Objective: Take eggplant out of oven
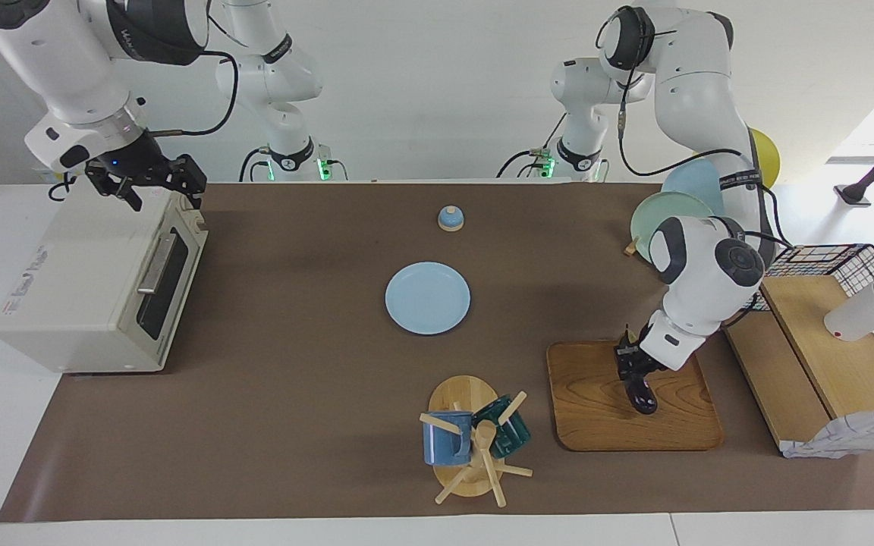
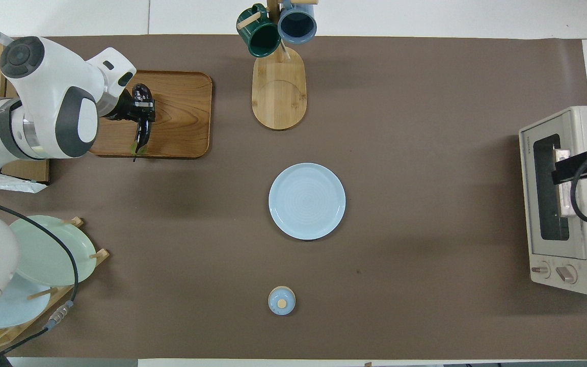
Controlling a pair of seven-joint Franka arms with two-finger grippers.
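The eggplant (image 1: pixel 641 395) (image 2: pixel 142 131) is dark, glossy and slim, and my left gripper (image 1: pixel 631 367) (image 2: pixel 141 108) is shut on its middle. It hangs tilted over the wooden tray (image 1: pixel 596 413) (image 2: pixel 184 114), its low end at or just above the wood; I cannot tell if they touch. The cream oven (image 1: pixel 80 280) (image 2: pixel 579 127) stands at the right arm's end of the table with its glass door closed. My right gripper (image 1: pixel 146 184) (image 2: pixel 563 172) hovers open over the oven's top near the door edge, holding nothing.
A light blue plate (image 1: pixel 428 298) (image 2: pixel 307 201) lies mid-table, and a small bell (image 1: pixel 450 218) (image 2: pixel 282 300) sits nearer the robots. The mug tree (image 1: pixel 475 440) (image 2: pixel 278 76) stands beside the tray. A plate rack (image 1: pixel 676 227) and a wire basket with wooden boards (image 1: pixel 824 341) are at the left arm's end.
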